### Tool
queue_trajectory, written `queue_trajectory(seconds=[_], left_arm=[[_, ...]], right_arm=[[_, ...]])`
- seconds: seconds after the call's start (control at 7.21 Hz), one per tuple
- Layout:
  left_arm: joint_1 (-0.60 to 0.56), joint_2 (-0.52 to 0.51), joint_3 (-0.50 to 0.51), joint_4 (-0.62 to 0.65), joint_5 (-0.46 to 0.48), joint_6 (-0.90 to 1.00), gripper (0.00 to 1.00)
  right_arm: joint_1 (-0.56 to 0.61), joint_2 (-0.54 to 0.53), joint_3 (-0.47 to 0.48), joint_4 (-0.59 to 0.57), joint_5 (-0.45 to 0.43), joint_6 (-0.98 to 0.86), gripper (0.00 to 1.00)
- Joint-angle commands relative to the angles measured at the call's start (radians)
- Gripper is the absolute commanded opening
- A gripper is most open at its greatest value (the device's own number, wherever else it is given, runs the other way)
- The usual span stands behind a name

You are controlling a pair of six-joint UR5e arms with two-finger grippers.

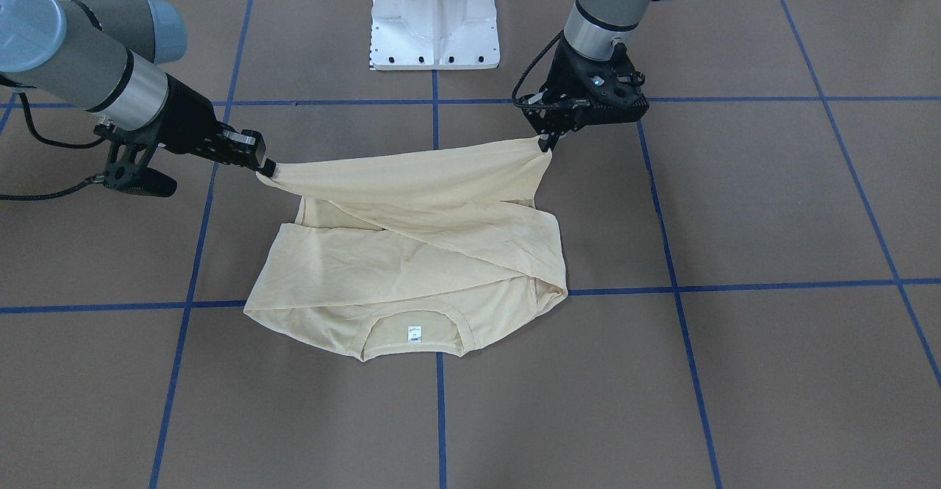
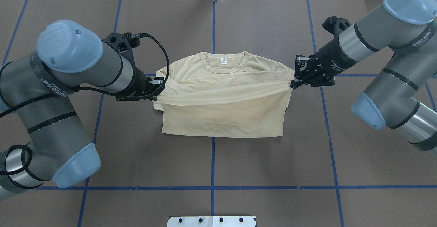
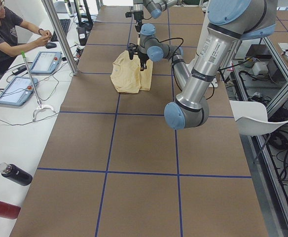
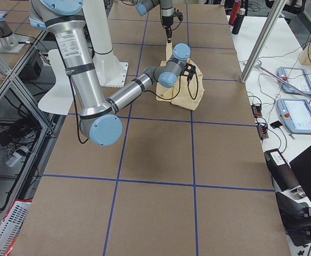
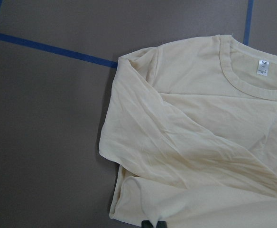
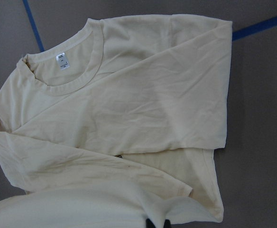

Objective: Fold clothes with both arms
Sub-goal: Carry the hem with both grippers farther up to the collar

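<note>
The shirt (image 2: pixel 222 107) lay about midway along the brown tabletop (image 2: pixel 273 172), in front of the white pedestal (image 1: pixel 434 26). Its collar (image 2: pixel 222 70) pointed toward the edge away from the robot, and the white neck tag (image 2: pixel 223 61) faced up. No print showed on the visible cloth. The part nearest the robot was doubled over, leaving a straight fold along that side.

The left gripper (image 2: pixel 155 87) was closed on one corner of the turned-over layer, at the shirt's side toward the tabletop's left end. The right gripper (image 2: pixel 293 83) was pinched on the matching corner at the other side. Between them the raised edge ran as a taut band across the shirt's width, clear of the tabletop. The cloth under it sagged down to the flat layer. Both wrist views showed dark fingertips at the bottom edge with cream fabric gathered between them.

Blue tape lines (image 2: pixel 212 165) crossed the tabletop, one passing under the shirt's middle. At a white desk beside the tabletop's far edge sat a person (image 3: pixel 6 29), with two tablets (image 3: pixel 30 74) lying near.
</note>
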Motion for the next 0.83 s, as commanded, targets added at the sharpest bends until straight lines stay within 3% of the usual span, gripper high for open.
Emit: queue_trajectory(seconds=[0.0,0.28,0.69], left_arm=[[-0.010,-0.005,0.043,-0.061,0.002,-0.001,0.00],[-0.023,-0.016,0.079,-0.094,0.002,0.001,0.00],[-0.048,-0.057,0.228,-0.237,0.002,-0.001,0.00]], right_arm=[[0.018,0.041,-0.061,0.000,-0.003,-0.026,0.00],[0.035,0.042,-0.072,0.000,-0.003,-0.044,0.00],[0.035,0.099,-0.175,0.000,-0.017,-0.082,0.00]])
